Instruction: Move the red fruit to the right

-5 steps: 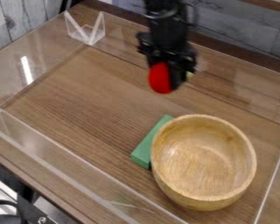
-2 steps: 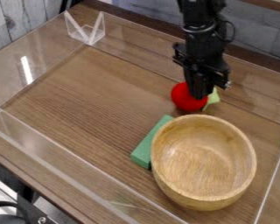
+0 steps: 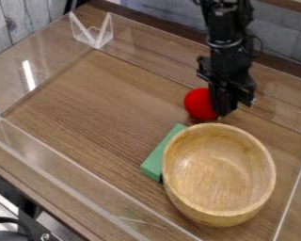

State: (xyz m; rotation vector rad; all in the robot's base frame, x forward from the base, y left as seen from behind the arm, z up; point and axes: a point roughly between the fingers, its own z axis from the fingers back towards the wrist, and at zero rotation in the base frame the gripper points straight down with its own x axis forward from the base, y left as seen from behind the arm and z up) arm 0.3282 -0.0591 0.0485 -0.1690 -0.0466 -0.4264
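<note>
The red fruit (image 3: 198, 104) is a small round bright-red toy lying on the wooden table, just beyond the wooden bowl's far rim. My black gripper (image 3: 228, 102) points straight down right beside it, on its right, and covers the fruit's right edge. The fingers stand together and nothing shows between them. Whether they touch the fruit I cannot tell.
A large wooden bowl (image 3: 218, 200) stands at the front right. A flat green piece (image 3: 156, 160) lies against its left side. Clear plastic walls (image 3: 40, 155) fence the table, and a small clear stand (image 3: 90, 31) is at the back left.
The gripper carried the fruit to the right and down onto the table. It then let go, shifted slightly right of the fruit and closed its fingers.
</note>
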